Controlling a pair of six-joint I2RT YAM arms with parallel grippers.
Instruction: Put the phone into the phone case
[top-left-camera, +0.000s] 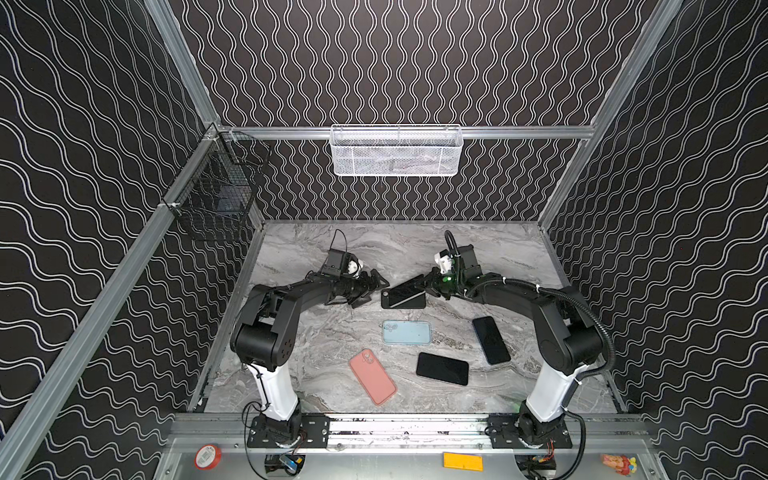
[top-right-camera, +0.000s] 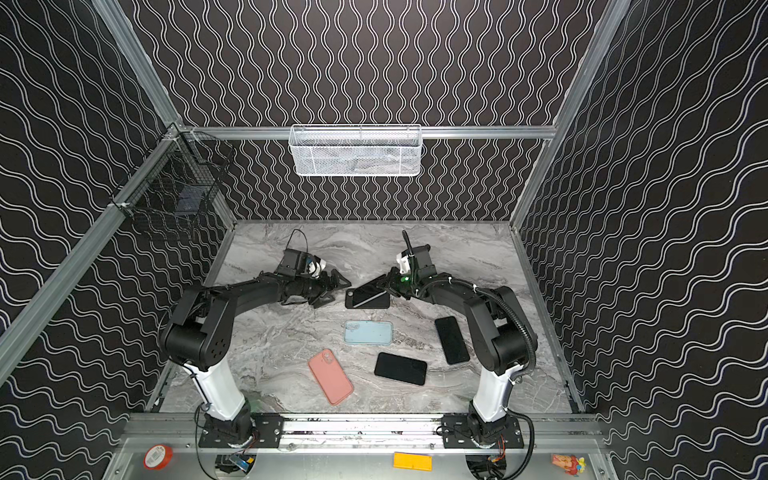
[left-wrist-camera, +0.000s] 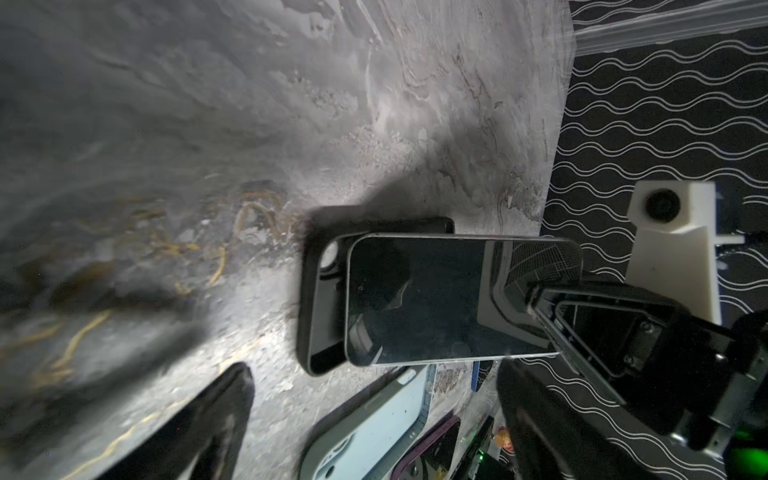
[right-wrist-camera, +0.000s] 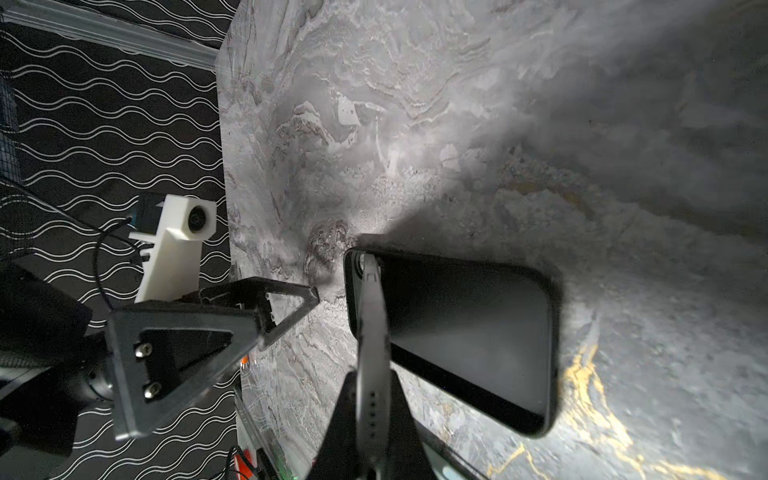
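- Over the black case (left-wrist-camera: 322, 291), the right gripper (right-wrist-camera: 374, 386) clamped the phone (left-wrist-camera: 436, 299) by one end, tilted so its low end, perhaps touching, could seat first.
- Left gripper (top-left-camera: 375, 288) hung spread alongside, placed to steady it.

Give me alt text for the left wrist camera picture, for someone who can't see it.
The right gripper holds a black phone by one end, screen showing, tilted over an empty black phone case that lies on the grey marble table. A light blue case lies beside them on the table.
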